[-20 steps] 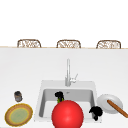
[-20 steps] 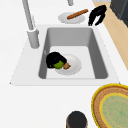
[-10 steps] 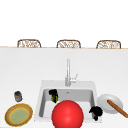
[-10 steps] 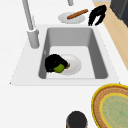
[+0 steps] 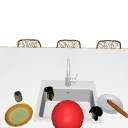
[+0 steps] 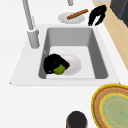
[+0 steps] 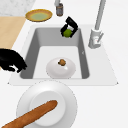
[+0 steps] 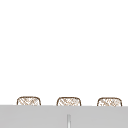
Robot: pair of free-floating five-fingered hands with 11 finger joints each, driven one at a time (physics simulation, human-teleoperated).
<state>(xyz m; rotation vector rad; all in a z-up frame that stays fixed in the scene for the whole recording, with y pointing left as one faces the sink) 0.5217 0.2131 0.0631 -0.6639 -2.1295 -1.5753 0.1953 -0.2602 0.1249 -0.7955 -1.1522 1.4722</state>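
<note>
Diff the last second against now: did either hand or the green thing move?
Yes. The left hand stays curled round the green ball at the sink's left end, having moved left and up, away from the white dish. The right hand still hangs by the plate with the breadstick.

A white bench [image 5: 25, 67] is seen running the full width, with a grey sink [image 5: 93, 86] set into it. Behind its far edge, three wicker chair backs [image 5: 68, 44] are lined up. A plain white wall fills the space above. A wooden floor strip [image 6: 120, 42] is seen beside the bench.
</note>
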